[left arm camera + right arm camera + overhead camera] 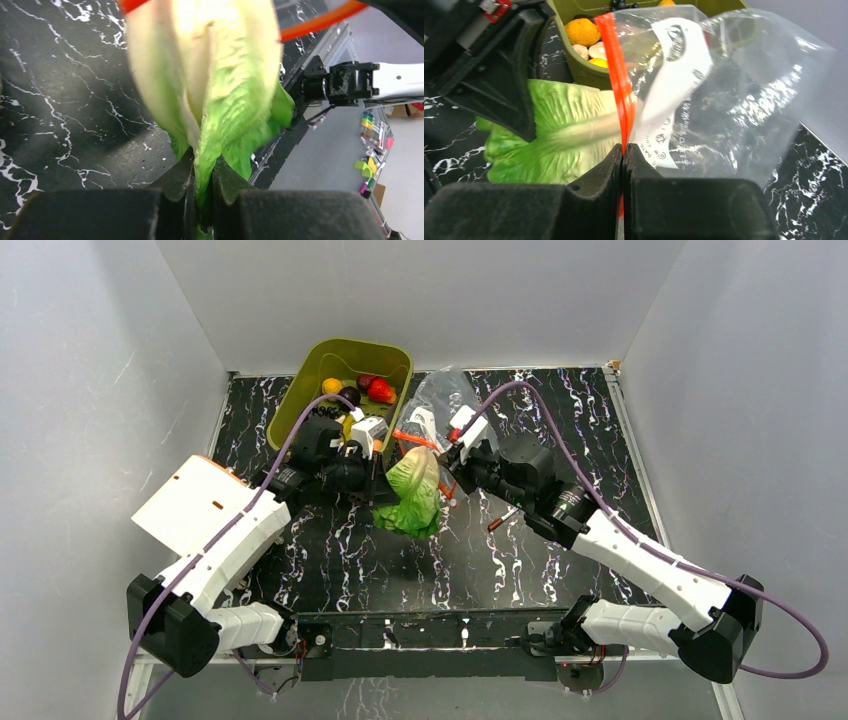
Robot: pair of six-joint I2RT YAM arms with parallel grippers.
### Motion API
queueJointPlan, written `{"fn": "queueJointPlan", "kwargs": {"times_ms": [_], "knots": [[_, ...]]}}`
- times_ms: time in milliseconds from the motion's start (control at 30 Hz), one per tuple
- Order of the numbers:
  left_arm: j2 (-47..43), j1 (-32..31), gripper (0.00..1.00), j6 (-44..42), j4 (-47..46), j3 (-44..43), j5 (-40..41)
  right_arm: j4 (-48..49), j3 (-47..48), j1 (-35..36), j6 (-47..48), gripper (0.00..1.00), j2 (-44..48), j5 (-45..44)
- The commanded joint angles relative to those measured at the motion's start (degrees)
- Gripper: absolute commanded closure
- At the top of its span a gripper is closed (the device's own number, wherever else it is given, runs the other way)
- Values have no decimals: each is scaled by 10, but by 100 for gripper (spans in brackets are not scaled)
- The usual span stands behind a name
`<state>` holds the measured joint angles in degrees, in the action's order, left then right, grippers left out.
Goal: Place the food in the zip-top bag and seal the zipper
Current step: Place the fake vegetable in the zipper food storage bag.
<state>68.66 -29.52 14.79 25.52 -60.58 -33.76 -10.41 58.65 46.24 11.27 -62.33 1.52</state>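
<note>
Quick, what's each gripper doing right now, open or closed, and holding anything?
Left gripper: closed, pinching the cabbage by its leafy end.
Right gripper: closed on the red-orange zipper of the zip-top bag.

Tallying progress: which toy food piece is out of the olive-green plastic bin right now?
The big green-white leafy plastic cabbage, pinched by the left gripper; the other toy pieces lie in the bin.

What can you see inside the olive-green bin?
A red strawberry, a dark purple ball and a yellow-orange piece lie in the olive-green bin. The right wrist view adds pale pieces. The left arm covers the bin's near end, so anything there cannot be seen.
</note>
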Motion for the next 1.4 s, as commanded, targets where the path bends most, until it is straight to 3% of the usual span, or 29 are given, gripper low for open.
{"fn": "queueJointPlan", "kwargs": {"times_ms": [0,300,500,667,767,900,1133,1267,1367], "knots": [[-5,0,100,2,13,-32,31,32,13,11,-18,100,4,15],[-42,0,100,-22,-75,-2,-90,55,4,30,-32,100,-26,0],[-51,0,100,-81,-72,12,-109,57,13,31,-35,100,-40,18],[-48,0,100,-115,-75,18,-83,41,10,33,-14,100,-36,47],[-32,0,100,-117,-41,-5,-24,17,5,33,5,100,-24,83],[2,1,100,-101,-5,-36,-5,9,-11,33,18,100,-3,136],[-3,1,100,-91,-23,-36,-25,17,-29,33,3,100,-1,143],[-20,1,100,-128,-28,-13,-96,49,-43,33,-13,100,-9,89],[-40,1,100,-111,-51,-6,-89,49,-35,34,-26,100,-21,117]]}}
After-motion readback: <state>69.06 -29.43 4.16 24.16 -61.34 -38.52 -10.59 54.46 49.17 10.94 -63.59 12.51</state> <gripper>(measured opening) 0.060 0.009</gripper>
